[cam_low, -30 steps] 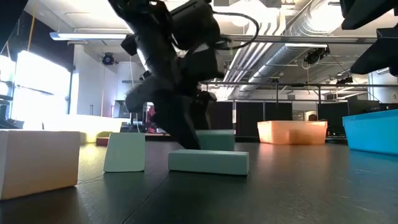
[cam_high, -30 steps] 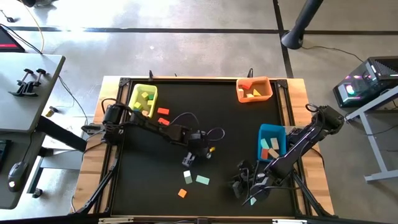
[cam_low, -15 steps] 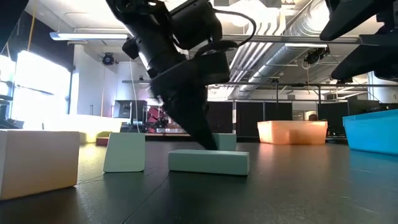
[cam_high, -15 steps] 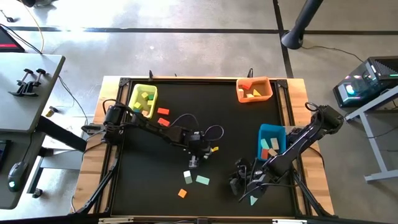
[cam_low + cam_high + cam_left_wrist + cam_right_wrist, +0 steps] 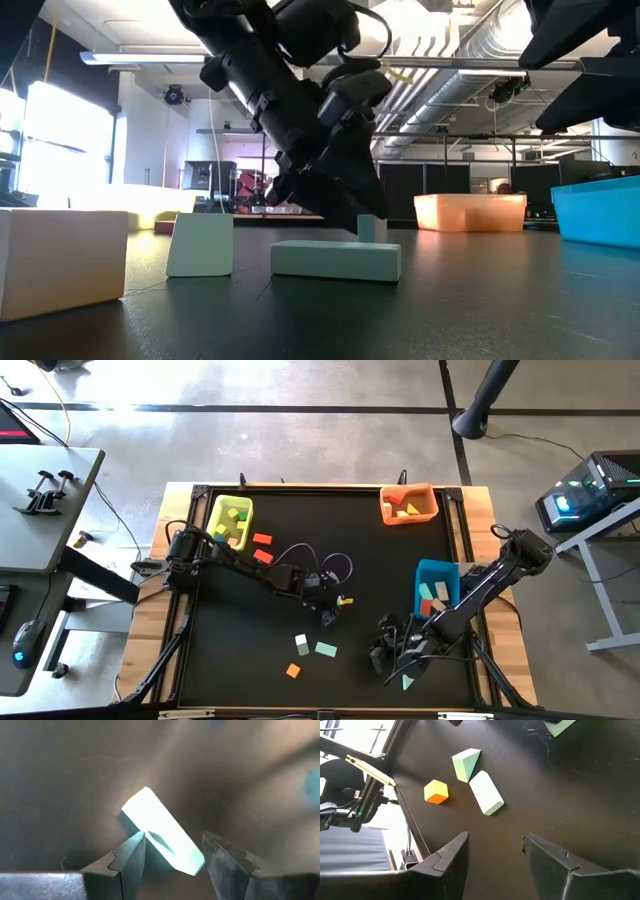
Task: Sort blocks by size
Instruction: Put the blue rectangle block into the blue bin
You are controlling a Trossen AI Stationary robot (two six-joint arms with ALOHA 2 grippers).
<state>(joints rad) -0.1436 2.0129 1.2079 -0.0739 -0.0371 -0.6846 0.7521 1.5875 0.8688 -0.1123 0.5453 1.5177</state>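
Wide open black table (image 5: 380, 560) between the yellow bin (image 5: 230, 520) and orange bin (image 5: 408, 505), nothing blocking there. Down front it's tighter: mint blocks (image 5: 325, 650) and an orange cube (image 5: 293, 671) lie near both arms.

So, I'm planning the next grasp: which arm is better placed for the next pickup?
Left. The left end effector is open and straddles a mint block, one finger on each side. The right end effector is open over bare mat, with no block between its fingers.

Black-topped table (image 5: 380, 560) with pale wooden edges. On it: yellow plastic bin (image 5: 230, 520), orange plastic bin (image 5: 408, 505), blue plastic bin (image 5: 436, 588) (each holding pieces). Loose small wooden blocks (image 5: 326, 650) lie mid-table.
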